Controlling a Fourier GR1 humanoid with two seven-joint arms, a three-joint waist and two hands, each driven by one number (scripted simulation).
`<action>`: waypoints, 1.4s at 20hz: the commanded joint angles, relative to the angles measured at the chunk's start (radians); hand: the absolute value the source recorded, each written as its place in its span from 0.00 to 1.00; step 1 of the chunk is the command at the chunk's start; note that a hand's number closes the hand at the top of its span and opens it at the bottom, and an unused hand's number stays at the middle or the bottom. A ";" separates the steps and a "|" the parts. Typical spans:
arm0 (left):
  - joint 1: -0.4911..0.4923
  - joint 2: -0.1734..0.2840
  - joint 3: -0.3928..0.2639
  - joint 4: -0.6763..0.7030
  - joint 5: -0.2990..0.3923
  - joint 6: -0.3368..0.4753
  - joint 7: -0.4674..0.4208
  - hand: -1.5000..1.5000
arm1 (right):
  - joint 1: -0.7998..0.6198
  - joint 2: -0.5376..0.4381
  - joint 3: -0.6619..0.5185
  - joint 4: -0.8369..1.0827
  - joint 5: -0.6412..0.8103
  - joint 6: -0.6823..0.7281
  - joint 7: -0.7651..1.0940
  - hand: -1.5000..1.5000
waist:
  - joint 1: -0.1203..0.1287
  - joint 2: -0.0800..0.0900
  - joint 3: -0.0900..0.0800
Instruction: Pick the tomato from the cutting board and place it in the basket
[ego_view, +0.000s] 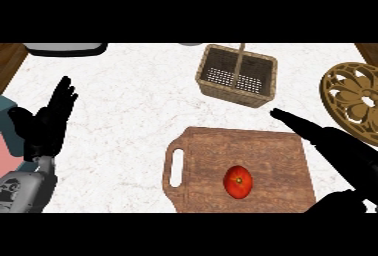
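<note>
A: Where is the tomato (238, 181)?

B: On the cutting board (221, 150), untouched; round, glossy red, with a small stem scar. The basket (237, 75) waits beyond on the counter (133, 100).

A: The hands?

B: Right hand (332, 142) over the board's right edge, fingers straight and holding nothing, probably approaching. Left hand (48, 122) rests open at the left.

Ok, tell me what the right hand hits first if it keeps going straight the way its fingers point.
Probably the basket: the right hand points up-left past the cutting board's corner toward its near wall. Height is unclear, so it might pass above.
</note>
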 joint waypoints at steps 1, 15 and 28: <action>-0.001 -0.020 0.016 0.013 -0.025 -0.015 -0.022 0.50 | 0.080 0.104 0.050 -0.010 0.122 -0.018 -0.050 0.00 | 0.002 0.001 0.000; -0.009 -0.047 0.078 -0.012 -0.063 -0.069 0.040 0.50 | 0.223 0.298 0.101 0.124 0.462 -0.097 -0.326 0.00 | 0.002 0.000 0.000; 0.036 -0.087 0.130 -0.073 -0.110 -0.116 0.052 0.50 | 0.316 0.354 0.015 0.084 0.504 0.006 -0.424 0.00 | 0.001 0.000 0.000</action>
